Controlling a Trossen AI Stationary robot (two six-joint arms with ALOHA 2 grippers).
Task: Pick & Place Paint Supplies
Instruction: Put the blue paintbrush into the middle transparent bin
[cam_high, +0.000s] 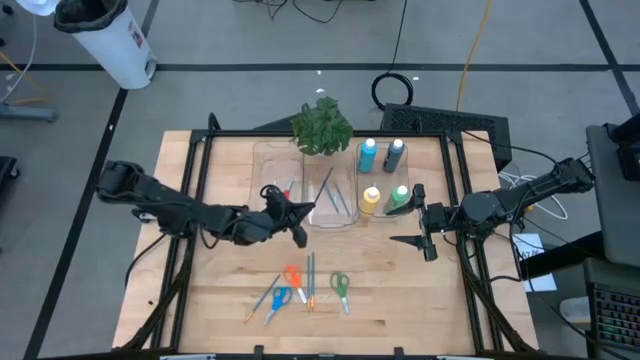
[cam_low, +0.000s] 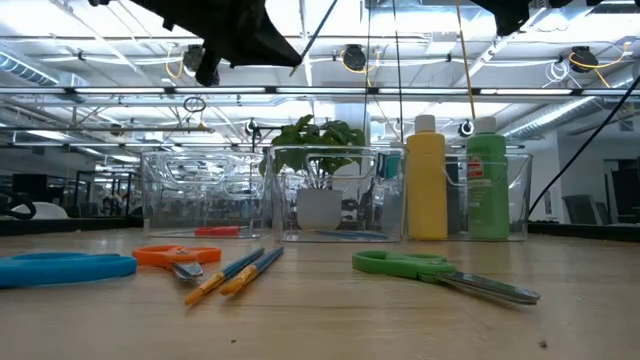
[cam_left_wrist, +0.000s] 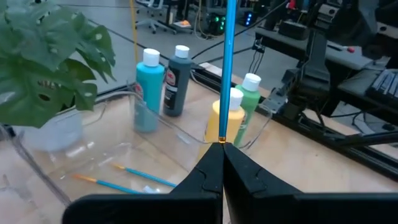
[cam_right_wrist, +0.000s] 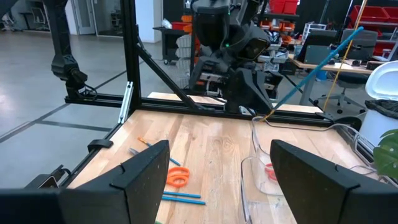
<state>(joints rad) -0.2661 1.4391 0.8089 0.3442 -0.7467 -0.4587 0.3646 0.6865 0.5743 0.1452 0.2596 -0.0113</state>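
My left gripper (cam_high: 297, 215) hovers above the clear middle bin (cam_high: 332, 215), shut on a thin blue brush (cam_left_wrist: 227, 68). The brush slants up and away over the bin toward the plant. Two more brushes (cam_left_wrist: 124, 177) lie in that bin. Red scissors (cam_right_wrist: 270, 171) lie in the left bin (cam_high: 268, 175). Light blue (cam_high: 367, 153), dark (cam_high: 393, 155), yellow (cam_high: 370, 200) and green (cam_high: 399, 198) bottles stand in the right bin. Orange (cam_high: 292, 276), blue (cam_high: 280, 297) and green (cam_high: 340, 287) scissors and several brushes (cam_high: 310, 280) lie on the near table. My right gripper (cam_high: 415, 218) waits open beside the bottle bin. My left gripper pinches the blue brush between its two fingertips (cam_left_wrist: 211, 171), at the orange-tipped end (cam_left_wrist: 222, 140) of the shaft. The brush runs on past the fingertips at a steep angle to the fingers. It is lifted clear, slanting upward above the middle bin.
A leafy plant (cam_high: 322, 125) stands at the far edge behind the bins. Black frame rails (cam_high: 195, 190) run along both table sides. Bare wood lies between the bins and the scissors. A white bin (cam_high: 105, 35) stands on the floor beyond the table.
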